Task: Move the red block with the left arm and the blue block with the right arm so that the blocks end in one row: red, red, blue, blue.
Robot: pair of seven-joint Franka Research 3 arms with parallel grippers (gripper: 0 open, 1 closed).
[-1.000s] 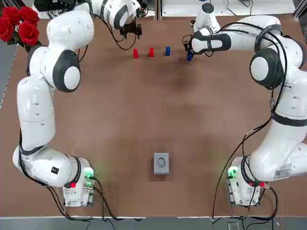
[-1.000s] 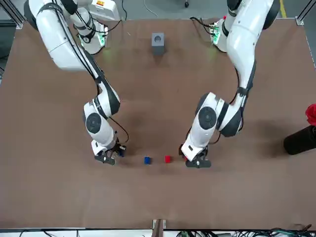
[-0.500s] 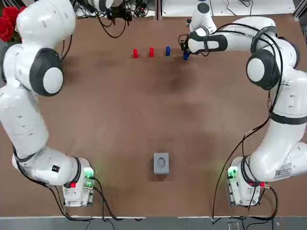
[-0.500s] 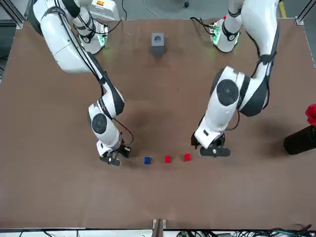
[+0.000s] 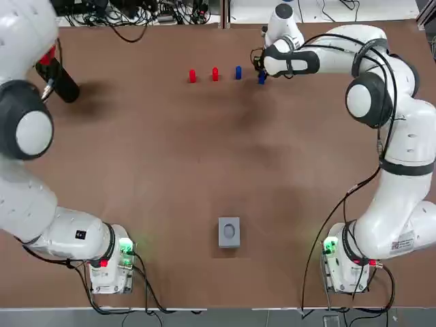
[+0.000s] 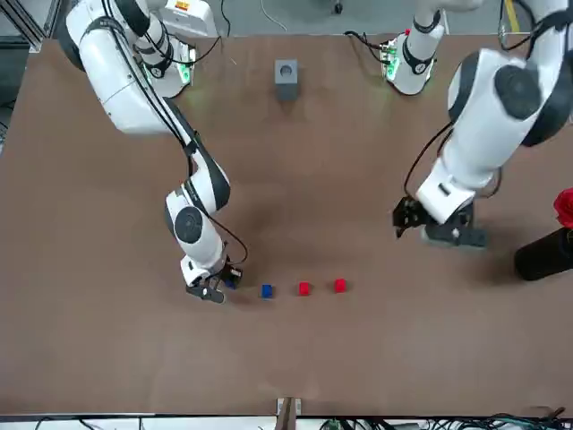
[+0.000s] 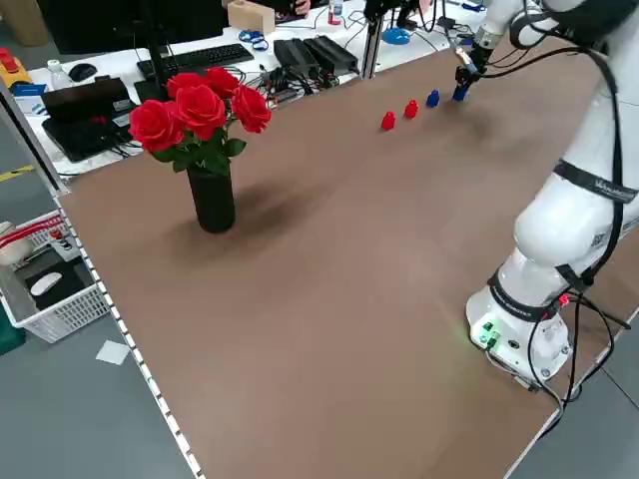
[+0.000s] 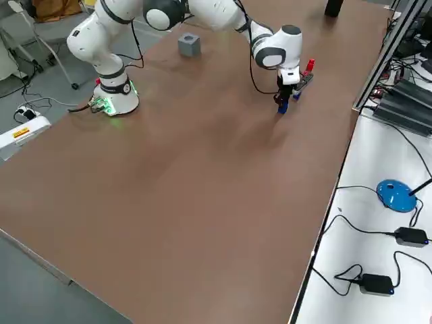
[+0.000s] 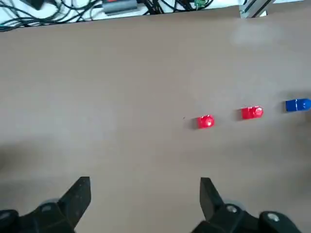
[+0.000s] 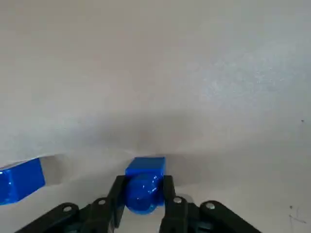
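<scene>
Two red blocks (image 5: 192, 75) (image 5: 215, 73) and a blue block (image 5: 238, 71) stand in a row near the far edge of the table. My right gripper (image 10: 143, 194) is shut on a second blue block (image 10: 144, 180), low over the table just to the right of the row's blue block (image 10: 19, 186). In the front view the held blue block (image 6: 231, 279) is a short gap from the row's blue block (image 6: 267, 290). My left gripper (image 9: 145, 183) is open, holds nothing, and hangs in the air well away from the red blocks (image 9: 206, 121) (image 9: 252, 112); the front view shows the left gripper (image 6: 400, 220) raised, to the robot's left of the row.
A grey block (image 5: 229, 231) sits mid-table near the arms' bases. A black vase (image 7: 212, 200) of red roses stands at the far left side of the table. Cables and desk gear lie beyond the table's far edge.
My left arm has let go beside the red blocks and swung up and away to the left, open. My right gripper has carried its blue block leftward, closer to the row.
</scene>
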